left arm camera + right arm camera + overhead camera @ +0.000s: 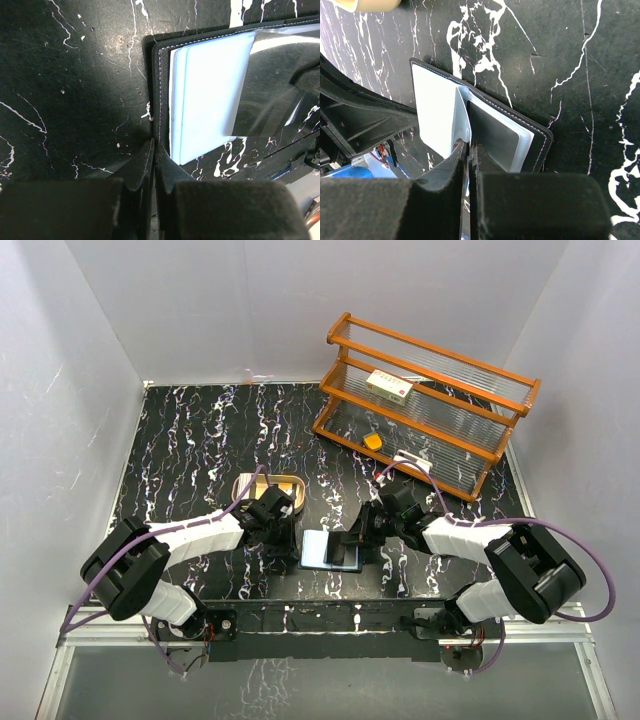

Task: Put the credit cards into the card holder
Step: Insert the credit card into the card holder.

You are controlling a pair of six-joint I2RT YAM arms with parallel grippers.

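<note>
The card holder (pixel 330 551), a black wallet with a pale blue inside, lies open on the table between my arms. My left gripper (pixel 294 544) is shut on its left black edge; in the left wrist view the fingertips (pixel 148 156) pinch the stitched edge beside the pale blue pockets (pixel 205 95). My right gripper (pixel 353 539) is shut on a clear plastic sleeve (pixel 461 117) of the card holder (pixel 538 145) and holds it raised. A grey panel (pixel 495 137) lies under that sleeve; I cannot tell if it is a card. I see no loose credit cards.
A tan oval tray (pixel 262 487) stands just behind the left gripper, partly covered by the arm. An orange wire rack (pixel 425 405) stands at the back right with a white-and-red box (pixel 389 387) on its shelf and a small orange thing (pixel 373 440) lower down.
</note>
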